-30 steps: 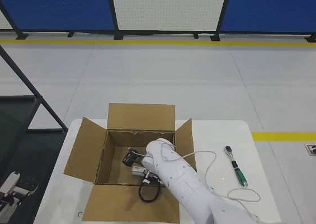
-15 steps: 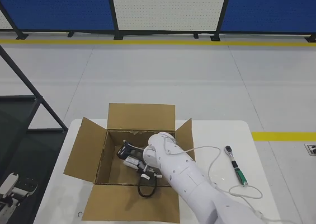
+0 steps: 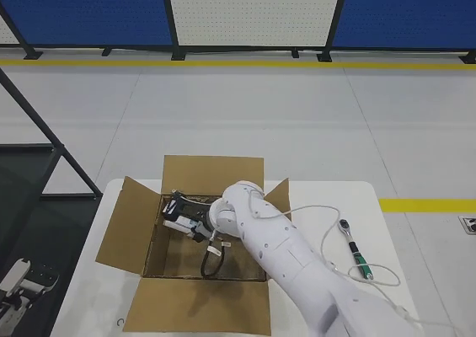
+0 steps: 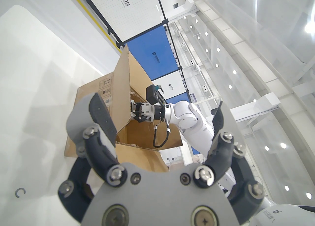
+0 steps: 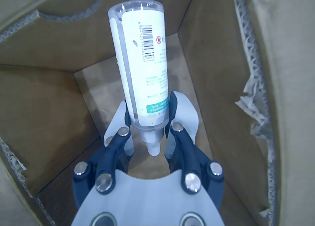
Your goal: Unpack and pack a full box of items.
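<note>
The left gripper (image 4: 160,111) hangs by the worktop's (image 3: 330,202) left edge, its fingers spread wide and holding nothing. The open cardboard box (image 3: 212,175) takes up the worktop's left half. Inside it, by the far left corner, the right gripper (image 5: 150,106) has its fingers clamped on the neck end of a clear bottle (image 5: 140,52), whose base points into the corner. A green-handled wrench (image 3: 355,249) lies near the right edge. This looks like unpacking. The next move calls for a firm hold and a lift clear of the box's walls and flaps.
</note>
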`<action>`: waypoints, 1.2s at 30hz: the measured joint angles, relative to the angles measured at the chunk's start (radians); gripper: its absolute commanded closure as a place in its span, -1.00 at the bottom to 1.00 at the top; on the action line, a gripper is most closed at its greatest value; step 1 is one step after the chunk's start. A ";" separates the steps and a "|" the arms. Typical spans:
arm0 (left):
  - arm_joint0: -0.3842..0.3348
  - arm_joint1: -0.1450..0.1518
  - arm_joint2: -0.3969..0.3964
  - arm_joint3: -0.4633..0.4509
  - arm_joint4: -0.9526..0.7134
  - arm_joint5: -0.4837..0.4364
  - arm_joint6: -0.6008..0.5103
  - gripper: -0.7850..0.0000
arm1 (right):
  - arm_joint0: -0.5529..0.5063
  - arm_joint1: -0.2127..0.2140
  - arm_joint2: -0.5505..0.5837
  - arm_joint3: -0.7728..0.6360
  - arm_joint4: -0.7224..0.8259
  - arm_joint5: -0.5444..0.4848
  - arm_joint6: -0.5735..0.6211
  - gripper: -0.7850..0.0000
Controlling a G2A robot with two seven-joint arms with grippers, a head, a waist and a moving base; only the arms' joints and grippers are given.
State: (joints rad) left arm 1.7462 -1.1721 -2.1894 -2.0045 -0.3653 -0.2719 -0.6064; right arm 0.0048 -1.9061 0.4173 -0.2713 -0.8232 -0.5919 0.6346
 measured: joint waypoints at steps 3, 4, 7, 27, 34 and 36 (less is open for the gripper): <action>-0.003 0.001 -0.001 -0.004 -0.002 0.001 0.000 -1.00 | -0.005 0.014 0.010 -0.049 -0.009 0.018 0.001 1.00; -0.004 0.001 -0.002 -0.004 -0.002 0.002 0.000 -1.00 | -0.008 0.020 0.014 -0.067 -0.011 0.022 0.002 1.00; -0.007 0.002 -0.004 -0.006 -0.004 0.004 0.002 -1.00 | -0.022 0.046 0.031 -0.132 -0.021 0.042 0.009 1.00; -0.001 0.004 0.000 -0.026 0.006 0.004 0.008 -1.00 | -0.547 0.358 0.405 -1.233 -0.311 0.268 0.400 1.00; 0.000 0.004 -0.001 -0.026 0.005 0.004 0.008 -1.00 | -0.537 0.357 0.402 -1.216 -0.309 0.268 0.397 1.00; 0.000 0.004 -0.001 -0.026 0.005 0.004 0.008 -1.00 | -0.537 0.357 0.402 -1.216 -0.309 0.268 0.397 1.00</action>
State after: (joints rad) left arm 1.7457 -1.1679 -2.1903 -2.0308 -0.3598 -0.2683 -0.5987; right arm -0.5324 -1.5494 0.8189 -1.4874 -1.1322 -0.3234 1.0315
